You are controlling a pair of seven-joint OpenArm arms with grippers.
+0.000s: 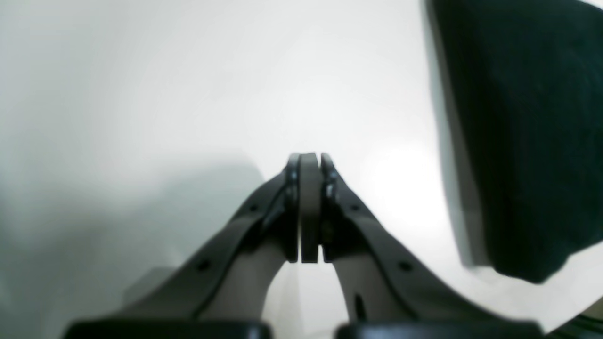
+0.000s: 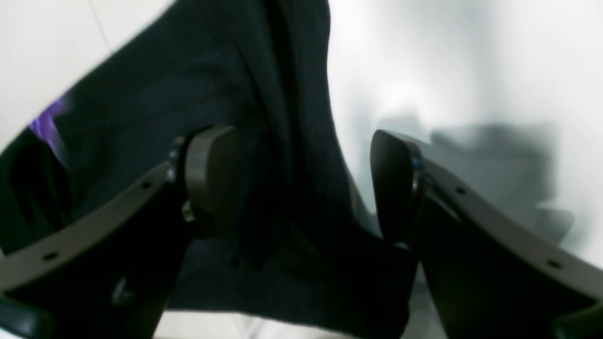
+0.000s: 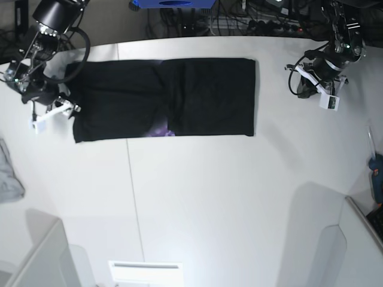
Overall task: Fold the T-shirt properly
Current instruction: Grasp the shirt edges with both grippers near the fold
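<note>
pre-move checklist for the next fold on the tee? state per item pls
1. T-shirt lies flat as a long band on the table: ok.
2. Left tool free of cloth: ok, shut on nothing, over bare table beside the shirt's edge.
3. Right tool free of cloth: ok, jaws wide apart above the shirt's end, nothing pinched.
4. Edges lined up: cannot tell; a bit of purple print peeks out at the near edge.
5. Small grey cloth away from the shirt: ok, at the table's edge.
6. Fold line marked by the seam across the middle: cannot tell, black on black.
</note>
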